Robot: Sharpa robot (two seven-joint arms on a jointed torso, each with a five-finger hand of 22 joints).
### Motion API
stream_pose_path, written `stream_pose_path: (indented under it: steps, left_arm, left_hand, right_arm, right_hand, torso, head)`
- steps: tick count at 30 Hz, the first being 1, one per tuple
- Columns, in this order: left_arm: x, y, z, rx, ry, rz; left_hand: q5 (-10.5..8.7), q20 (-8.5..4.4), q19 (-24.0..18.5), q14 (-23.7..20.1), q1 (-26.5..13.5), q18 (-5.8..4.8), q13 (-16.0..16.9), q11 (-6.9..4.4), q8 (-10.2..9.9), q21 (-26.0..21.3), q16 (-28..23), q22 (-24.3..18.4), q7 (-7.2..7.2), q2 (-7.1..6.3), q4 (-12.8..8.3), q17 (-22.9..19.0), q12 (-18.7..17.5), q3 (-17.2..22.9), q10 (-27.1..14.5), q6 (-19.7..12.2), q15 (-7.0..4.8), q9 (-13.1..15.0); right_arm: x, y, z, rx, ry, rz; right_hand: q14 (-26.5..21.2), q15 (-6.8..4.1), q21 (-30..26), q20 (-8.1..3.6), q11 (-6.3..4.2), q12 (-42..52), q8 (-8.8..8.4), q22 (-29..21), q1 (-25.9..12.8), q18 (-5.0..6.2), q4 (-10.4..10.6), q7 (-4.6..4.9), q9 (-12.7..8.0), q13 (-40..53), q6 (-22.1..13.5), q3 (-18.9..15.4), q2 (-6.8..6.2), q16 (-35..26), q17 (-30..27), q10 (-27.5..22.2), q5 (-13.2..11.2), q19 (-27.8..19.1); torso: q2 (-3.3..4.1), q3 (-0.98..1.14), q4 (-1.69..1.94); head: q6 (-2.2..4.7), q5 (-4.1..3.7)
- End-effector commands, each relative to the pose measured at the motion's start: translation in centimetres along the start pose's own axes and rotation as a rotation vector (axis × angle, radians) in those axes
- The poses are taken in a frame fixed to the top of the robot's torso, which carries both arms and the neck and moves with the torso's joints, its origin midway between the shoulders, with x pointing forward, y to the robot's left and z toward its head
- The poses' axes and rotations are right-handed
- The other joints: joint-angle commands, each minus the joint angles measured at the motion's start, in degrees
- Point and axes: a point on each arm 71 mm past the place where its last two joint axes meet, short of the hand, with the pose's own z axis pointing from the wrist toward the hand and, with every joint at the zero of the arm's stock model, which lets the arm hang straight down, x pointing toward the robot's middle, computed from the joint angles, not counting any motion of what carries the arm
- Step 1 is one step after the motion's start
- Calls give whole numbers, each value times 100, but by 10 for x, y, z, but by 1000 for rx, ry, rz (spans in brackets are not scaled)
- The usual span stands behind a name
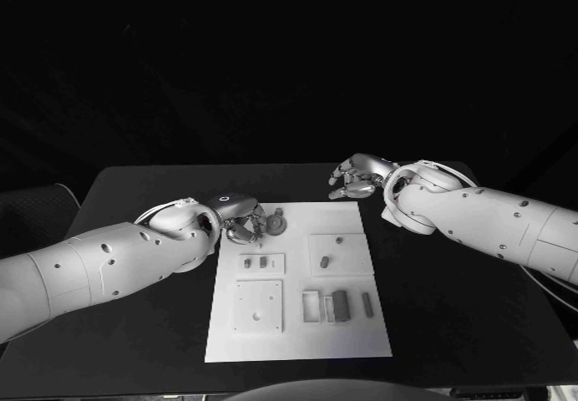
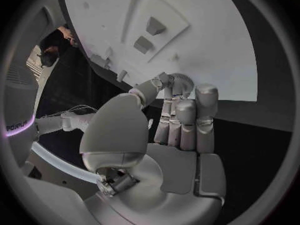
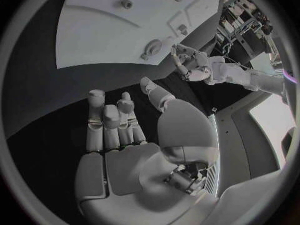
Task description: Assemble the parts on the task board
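My left hand point(image 1: 245, 222) sits at the far left corner of the task board point(image 1: 301, 334), about eleven o'clock on it, fingers point(image 2: 185, 116) curled in toward a small round part point(image 1: 276, 224) that lies on the white plate just beside them; I cannot tell whether my fingertips actually pinch anything, because my own knuckles cover the contact in the wrist view. My right hand point(image 1: 357, 177) hangs over the black table point(image 1: 144, 188) just off the board's far right corner, near one o'clock, fingers point(image 3: 105, 127) loosely bent and apart with nothing in them. Outward from there the board carries raised square plates: one at its left middle holding two small upright pieces point(image 1: 256, 262), one to the right with a peg point(image 1: 323, 263) and a small stud, a larger plate point(image 1: 258, 306) lower left, and a cluster of bar-shaped parts point(image 1: 338, 305) with an open rectangular frame at about five o'clock. I judge the step in hand to be moving a small piece to the left middle plate, so I would make sure it is held between thumb and fingertip and lower it slowly there before letting go. Which seat it belongs in is not plain to me, and the small parts' exact shapes are too small to read; my left hand hides the board's far left corner.
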Motion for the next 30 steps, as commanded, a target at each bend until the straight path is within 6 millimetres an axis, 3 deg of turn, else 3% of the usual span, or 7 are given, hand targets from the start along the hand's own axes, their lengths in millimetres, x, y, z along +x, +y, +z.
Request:
stream_pose_path:
  steps: [1,30]
  left_arm:
    - [2,0,1,-1,27,-3]
    - [16,0,-1,0,87,16]
  left_hand:
    - [16,-56,-4,-6,13,808,3,78,11,10,2,89,-8,-6,3,-6,8,25,120,35,-25,5]
    - [16,-59,-13,-14,9,803,5,81,3,2,-2,88,-5,1,-4,-8,-8,22,121,24,-22,2]
  right_arm:
    - [1,1,0,-5,13,0]
    - [1,0,0,-3,13,0]
  right_hand:
    - [17,-13,-18,-40,-2,26,-6,55,-49,235,39,37,-8,-7,1,-2,-5,-19,10,-52,22,-19]
    - [16,-13,-19,-40,-2,30,-5,55,-49,235,39,38,-10,-13,-1,-2,-3,-20,10,-54,22,-19]
  torso:
    - [1,-4,-3]
    - [0,3,-7]
  head:
    - [-10,3]
    - [-40,14]
